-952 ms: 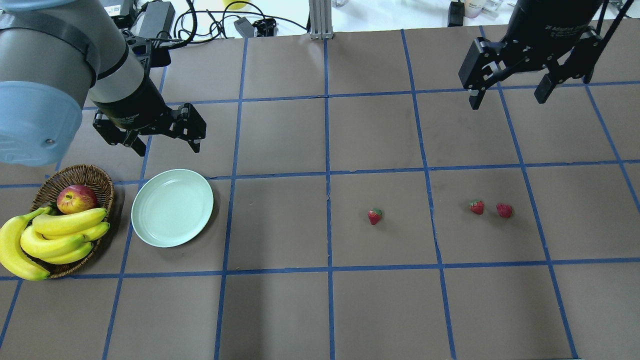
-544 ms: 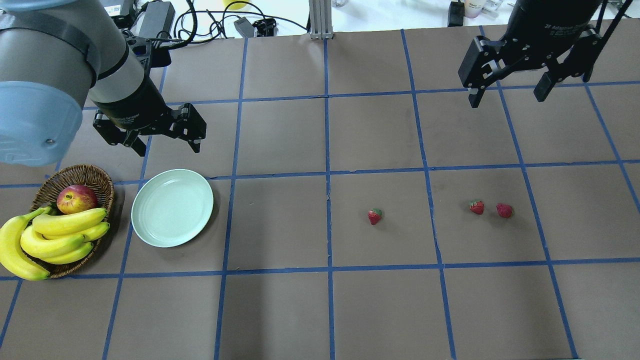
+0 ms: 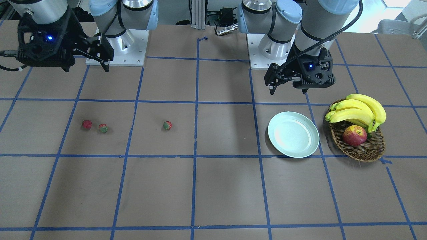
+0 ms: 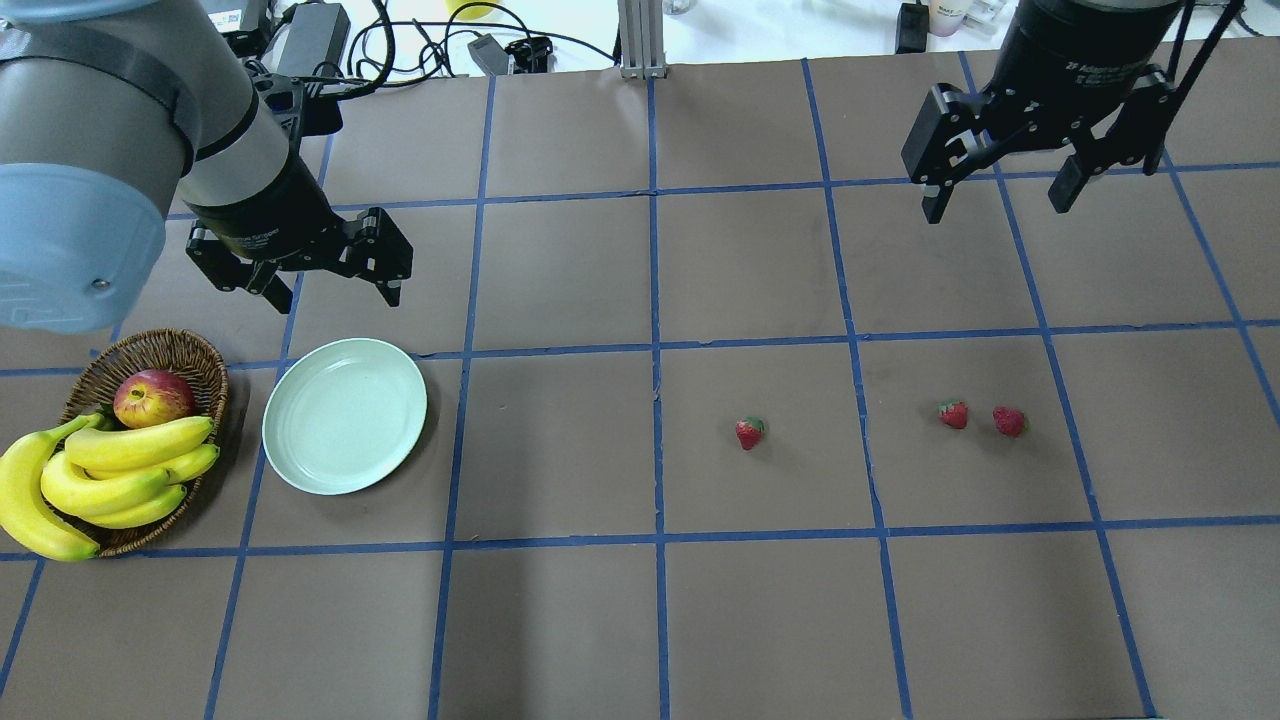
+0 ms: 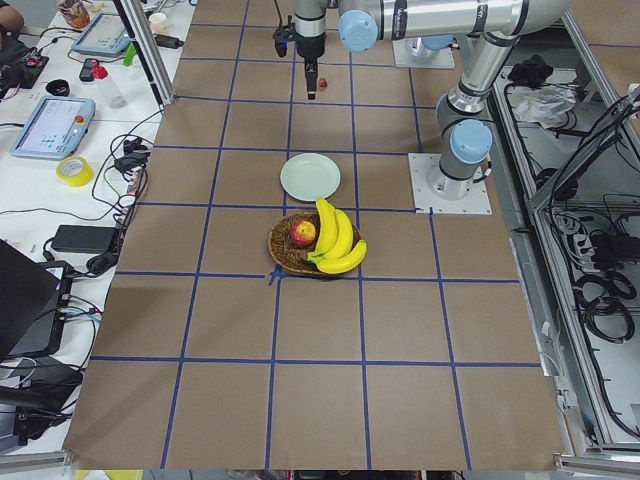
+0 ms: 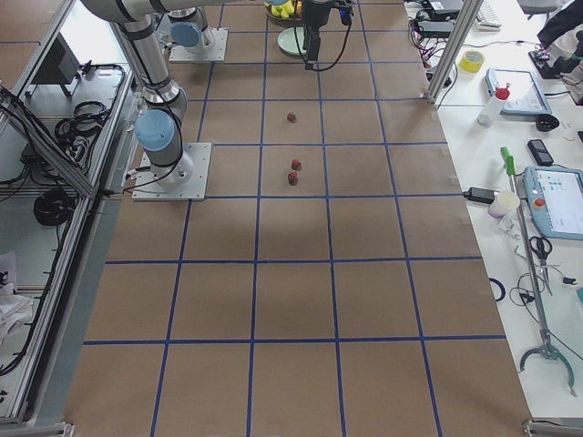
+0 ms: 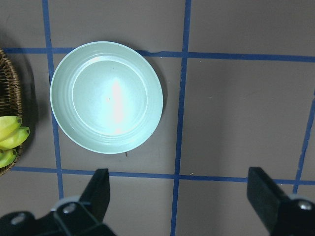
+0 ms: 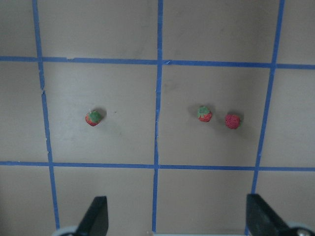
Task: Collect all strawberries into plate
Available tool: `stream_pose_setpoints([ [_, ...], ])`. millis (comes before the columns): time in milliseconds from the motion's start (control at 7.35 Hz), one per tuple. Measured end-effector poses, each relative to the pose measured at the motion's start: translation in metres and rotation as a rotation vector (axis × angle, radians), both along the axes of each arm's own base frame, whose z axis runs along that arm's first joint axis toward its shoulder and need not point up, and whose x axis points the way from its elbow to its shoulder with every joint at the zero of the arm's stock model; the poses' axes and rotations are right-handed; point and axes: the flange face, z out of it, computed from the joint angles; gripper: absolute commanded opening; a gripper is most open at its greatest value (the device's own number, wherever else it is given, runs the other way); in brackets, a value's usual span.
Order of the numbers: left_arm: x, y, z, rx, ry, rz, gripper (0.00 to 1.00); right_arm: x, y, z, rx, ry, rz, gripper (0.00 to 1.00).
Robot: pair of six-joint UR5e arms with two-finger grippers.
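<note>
Three small red strawberries lie on the brown table: one near the middle point(image 4: 750, 433) and two close together to its right point(image 4: 954, 414) point(image 4: 1009, 421). The right wrist view shows all three point(image 8: 93, 118) point(image 8: 204, 113) point(image 8: 232, 121). The pale mint plate point(image 4: 345, 415) sits empty at the left and shows in the left wrist view point(image 7: 107, 97). My left gripper point(image 4: 335, 297) is open and empty, hovering just behind the plate. My right gripper point(image 4: 995, 208) is open and empty, high above the table, behind the pair of strawberries.
A brown wicker basket point(image 4: 205, 352) with bananas point(image 4: 120, 470) and a red-yellow apple point(image 4: 153, 397) stands left of the plate. Cables and power bricks point(image 4: 310, 40) lie along the far edge. Blue tape lines grid the table.
My right gripper has shifted a little to the left, staying open and high. The left gripper, the plate and the strawberries have not moved.
</note>
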Motion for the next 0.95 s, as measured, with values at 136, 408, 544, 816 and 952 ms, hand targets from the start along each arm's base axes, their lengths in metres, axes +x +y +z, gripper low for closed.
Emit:
stream_pose_setpoints([
  [136,0.0,-0.001,0.001,-0.002,0.001,0.001,1.0,0.012,-0.009,-0.022,-0.017,-0.049,-0.019,1.0],
  [408,0.0,-0.001,0.001,-0.002,0.0,0.003,1.0,0.064,-0.02,-0.087,-0.084,-0.086,-0.049,1.0],
  [544,0.001,0.0,0.003,-0.003,-0.001,0.002,1.0,0.095,-0.022,-0.134,-0.13,-0.076,-0.07,1.0],
  [816,0.001,0.001,0.004,-0.002,-0.003,0.002,1.0,0.132,-0.01,-0.229,-0.155,-0.03,-0.103,1.0],
  [952,0.001,0.002,0.003,0.002,-0.005,0.002,1.0,0.142,0.006,-0.267,-0.149,0.016,-0.102,1.0],
])
